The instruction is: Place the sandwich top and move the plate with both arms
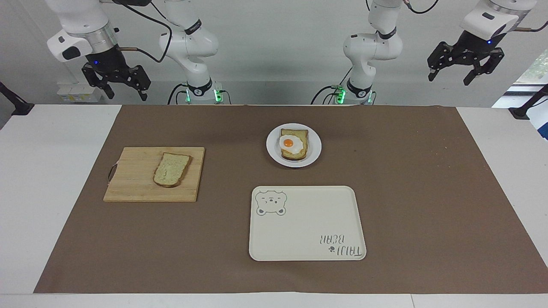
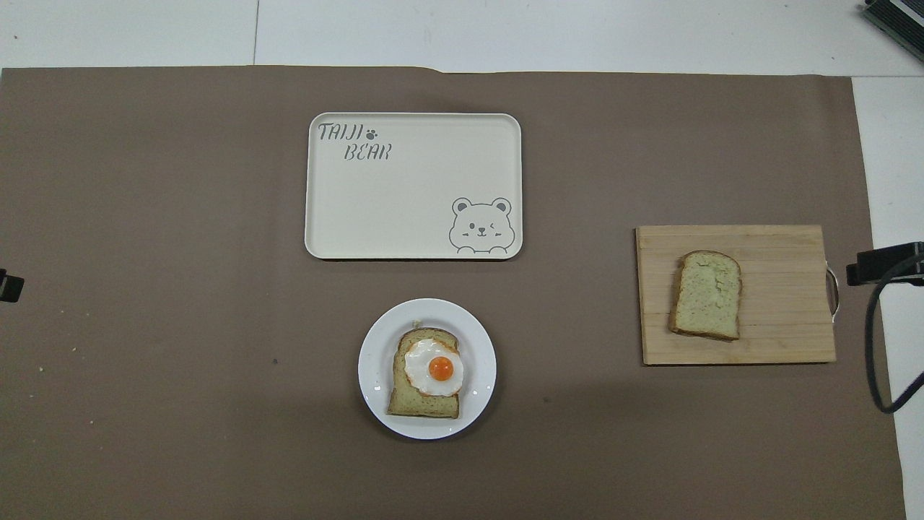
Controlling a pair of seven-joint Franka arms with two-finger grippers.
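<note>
Brown paper covers the middle of a white tabletop [image 1: 51, 179], and everything sits on it. Nearest the robots, at the top of the facing view, both arms wait raised. The right hand [image 1: 124, 92] hangs at the upper left of that frame and the left hand [image 1: 454, 73] at the upper right; each has its fingers spread and carries nothing. Both partly show in the overhead view.

Just below centre in the overhead view lies the plate [image 2: 375, 390], with a bread slice [image 2: 411, 401] on it bearing a fried egg [image 2: 433, 367]. At that frame's right edge a wooden cutting board [image 2: 779, 332] holds the sandwich top [image 2: 707, 295], lying flat and alone, well apart from the plate. Higher in the frame, farther from the robots than the plate, rests a cream tray [image 2: 404, 209] with a bear drawing.

No step appears begun: the top slice is untouched. The opening move likely falls to the right arm, whose end of the tabletop holds the board. It would need to descend over the slice, pinch it by its edges, and carry it to the egg.
</note>
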